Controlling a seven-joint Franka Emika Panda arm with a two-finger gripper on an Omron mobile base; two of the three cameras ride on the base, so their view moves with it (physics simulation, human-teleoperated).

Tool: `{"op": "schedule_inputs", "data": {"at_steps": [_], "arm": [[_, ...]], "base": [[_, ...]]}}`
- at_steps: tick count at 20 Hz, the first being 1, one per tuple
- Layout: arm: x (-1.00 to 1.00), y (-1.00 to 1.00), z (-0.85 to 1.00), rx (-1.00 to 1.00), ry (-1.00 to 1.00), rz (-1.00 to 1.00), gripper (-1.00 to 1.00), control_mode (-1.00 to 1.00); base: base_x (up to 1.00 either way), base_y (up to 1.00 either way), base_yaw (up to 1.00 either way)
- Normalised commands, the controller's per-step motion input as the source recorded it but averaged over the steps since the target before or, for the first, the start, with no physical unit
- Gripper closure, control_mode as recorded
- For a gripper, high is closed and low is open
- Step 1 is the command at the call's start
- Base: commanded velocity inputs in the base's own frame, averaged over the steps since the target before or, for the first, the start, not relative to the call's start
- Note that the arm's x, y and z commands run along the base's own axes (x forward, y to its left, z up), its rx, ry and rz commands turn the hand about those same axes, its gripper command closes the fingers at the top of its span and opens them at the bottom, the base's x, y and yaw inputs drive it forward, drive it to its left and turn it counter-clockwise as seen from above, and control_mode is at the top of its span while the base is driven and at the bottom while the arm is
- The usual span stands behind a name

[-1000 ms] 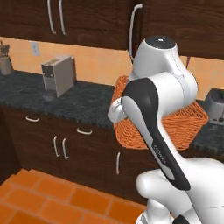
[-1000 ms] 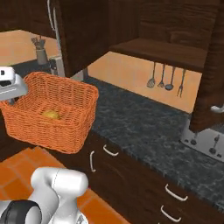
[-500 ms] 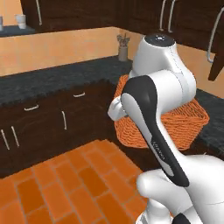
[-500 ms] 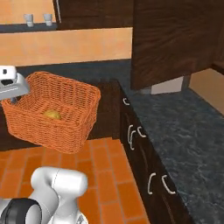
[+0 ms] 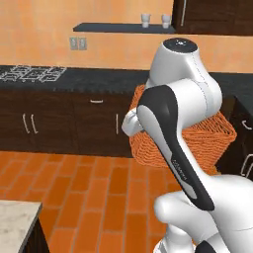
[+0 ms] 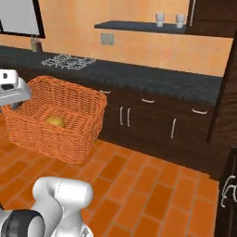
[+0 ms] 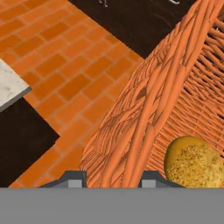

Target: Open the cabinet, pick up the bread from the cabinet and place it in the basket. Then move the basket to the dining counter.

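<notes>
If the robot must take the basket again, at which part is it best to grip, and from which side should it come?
Probably the rim of the basket, taken from above with one finger inside and one outside. The woven wall is thin and upright, so it fits between the fingers, as the gripper straddles it now. The near wall keeps the fingers away from the bread on the bottom.

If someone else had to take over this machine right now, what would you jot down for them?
Gripper: shut on the basket wall, one fingertip on each side of the woven rim, basket carried in the air above the brick floor.
Bread: lying inside the basket, so that step is done.
Dining counter: a pale marble corner shows low on the left of the left base view, and in the hand view.
Left: carry the basket over and set it on that counter, then let go.
</notes>
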Motion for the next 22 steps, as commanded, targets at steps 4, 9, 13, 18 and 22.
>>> {"op": "schedule_inputs", "data": {"at_steps": [4,9,13,18,22], "arm": [[0.0,0.0,0.0,0.0,0.0,0.0,1.0,1.0],[0.0,0.0,0.0,0.0,0.0,0.0,1.0,1.0],[0.0,0.0,0.0,0.0,0.0,0.0,1.0,1.0],[0.0,0.0,0.0,0.0,0.0,0.0,1.0,1.0],[0.0,0.0,0.0,0.0,0.0,0.0,1.0,1.0]], "base": [[0.0,0.0,0.99],[0.0,0.0,0.99],[0.01,0.1,0.92],[0.09,0.63,0.69],[0.35,1.0,0.28]]}}
